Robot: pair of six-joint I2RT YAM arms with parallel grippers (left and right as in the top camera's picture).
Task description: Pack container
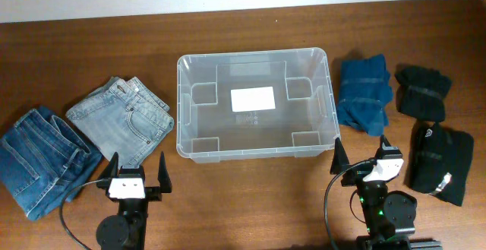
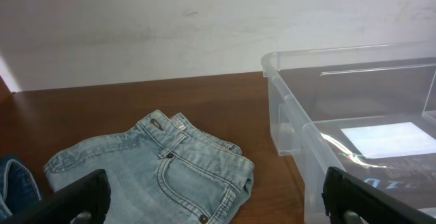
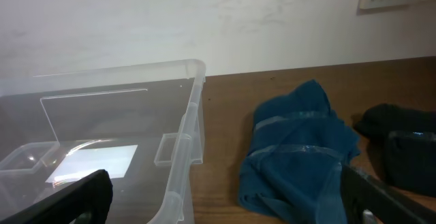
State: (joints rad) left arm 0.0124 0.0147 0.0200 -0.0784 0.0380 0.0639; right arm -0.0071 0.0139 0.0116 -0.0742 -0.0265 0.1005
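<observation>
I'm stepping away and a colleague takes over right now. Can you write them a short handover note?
Left gripper: open, empty.
Right gripper: open, empty.
Container: mid-table, nothing inside.
Done: nothing packed yet.
Left to pack: light jeans and dark jeans on the left arm's side; blue garment, small black garment and large black garment on the right arm's side.

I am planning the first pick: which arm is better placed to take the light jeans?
Left, I think. The light jeans lie left of the container, just ahead of the open left claw; the right claw is on the container's far side.
</observation>
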